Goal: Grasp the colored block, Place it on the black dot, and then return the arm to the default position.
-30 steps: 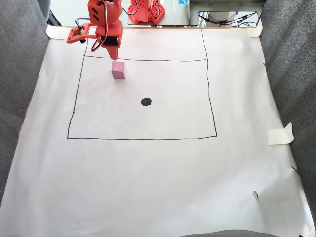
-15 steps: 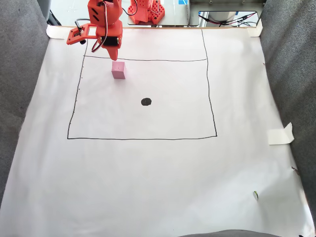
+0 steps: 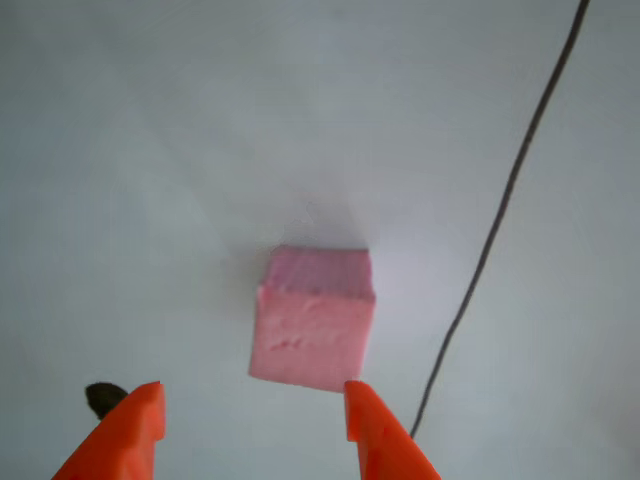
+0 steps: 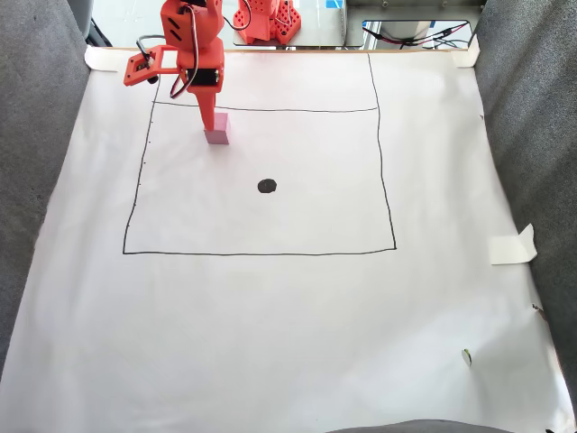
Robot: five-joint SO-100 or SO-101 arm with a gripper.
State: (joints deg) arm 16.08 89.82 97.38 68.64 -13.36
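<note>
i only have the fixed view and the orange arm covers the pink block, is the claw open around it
observer: Open. In the other view the claw grips nothing; its orange fingertips reach only the near edge of the light pink foam cube.
operator: centred on it?
observer: No. There the cube sits toward the right finger, whose tip lines up with the cube's corner; the left finger has a wide gap beside it.
</note>
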